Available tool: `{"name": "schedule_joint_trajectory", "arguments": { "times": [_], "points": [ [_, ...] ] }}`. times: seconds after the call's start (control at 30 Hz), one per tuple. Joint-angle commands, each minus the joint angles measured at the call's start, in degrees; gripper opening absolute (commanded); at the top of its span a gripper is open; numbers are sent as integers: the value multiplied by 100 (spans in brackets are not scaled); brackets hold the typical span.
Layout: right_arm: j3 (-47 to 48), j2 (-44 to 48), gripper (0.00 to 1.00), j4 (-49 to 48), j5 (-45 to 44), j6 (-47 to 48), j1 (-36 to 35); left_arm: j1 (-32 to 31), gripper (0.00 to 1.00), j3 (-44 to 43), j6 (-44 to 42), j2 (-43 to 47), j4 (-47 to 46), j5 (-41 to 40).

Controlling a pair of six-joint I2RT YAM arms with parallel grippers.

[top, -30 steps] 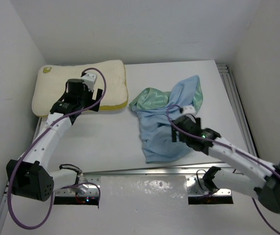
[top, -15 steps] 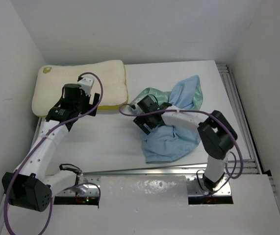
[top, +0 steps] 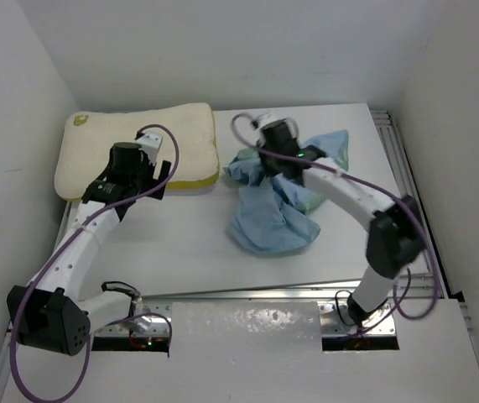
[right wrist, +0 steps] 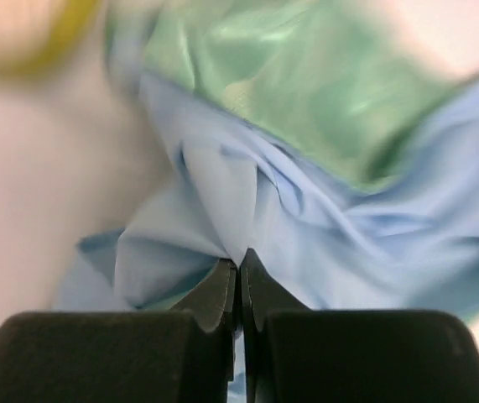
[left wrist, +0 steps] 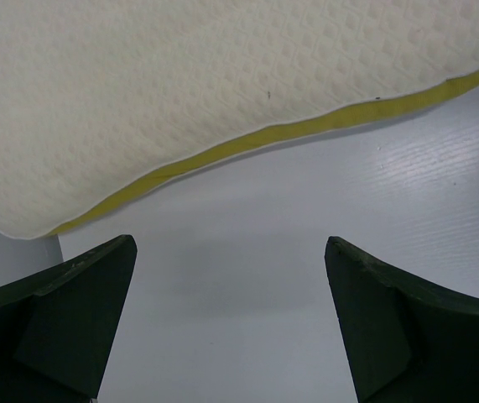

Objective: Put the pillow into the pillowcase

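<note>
At the top of the cloth heap, the right gripper (right wrist: 239,256) is now pinched tight on a fold of blue cloth. A moment ago it was wide open and low on the heap's near side. Now it sits at 12 o'clock of the pillowcase (top: 264,227), which has bunched up and shows little green. I think this is a first hold, but I cannot tell if it has the open end.

Off at 9 o'clock, the left gripper (left wrist: 229,252) stays wide open and holds nothing, just beside the pillow's (top: 180,130) yellow edge. The pillow lies at 10 o'clock on the table (top: 189,243), close to the wall (top: 13,126). Bare table between pillow and pillowcase gives room to move. A rail (top: 394,151) runs along the 3 o'clock edge.
</note>
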State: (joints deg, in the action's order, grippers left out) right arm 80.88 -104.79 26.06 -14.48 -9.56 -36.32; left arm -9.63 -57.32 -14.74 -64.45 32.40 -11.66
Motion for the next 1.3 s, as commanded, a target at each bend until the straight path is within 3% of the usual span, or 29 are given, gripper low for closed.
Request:
{"name": "schedule_joint_trajectory", "arguments": {
  "times": [0.0,0.1,0.23,0.43,0.5,0.53,0.57,0.67,0.77,0.83,0.9,0.97,1.27],
  "points": [
    [-255,1772,0,-1365,103,-811,546,93,93,-218,-55,-42,-190,-82],
    [-871,2671,0,-1973,349,-661,695,119,93,-244,-55,-121,-252,-73],
    [-1266,3244,0,-1631,455,-766,985,128,93,-271,-81,-191,-278,-56],
    [-1522,3325,0,-1279,771,-819,1285,137,93,-446,-169,-358,-305,85],
    [-1619,3229,0,-1410,1024,-1072,1285,137,90,-700,-476,-454,-174,975],
    [-1637,3228,0,-1455,1183,-1161,1285,137,89,-815,-581,-490,-103,981],
    [-1637,3089,0,-1516,1315,-1232,1285,111,87,-946,-722,-542,37,1921],
    [-1742,2860,0,-1893,1755,-1548,1285,-282,87,-1421,-558,-928,-5,3428],
    [-1883,2798,0,-2219,1791,-1838,1276,-1143,89,-1861,-512,-1639,-286,3451],
    [-1979,2815,0,-2211,1835,-1979,1276,-1295,93,-2089,-241,-2281,-751,3512],
    [-2111,2868,0,-2228,1861,-2163,1285,-1366,100,-2457,242,-2958,-998,4108],
    [-2225,2947,0,-2246,1747,-2312,1276,-1454,100,-2565,673,-3344,-1278,4338],
    [-2638,3096,0,-2343,1466,-2770,1276,-2245,97,-1801,1333,-3900,-2782,4778]
  ]
}}
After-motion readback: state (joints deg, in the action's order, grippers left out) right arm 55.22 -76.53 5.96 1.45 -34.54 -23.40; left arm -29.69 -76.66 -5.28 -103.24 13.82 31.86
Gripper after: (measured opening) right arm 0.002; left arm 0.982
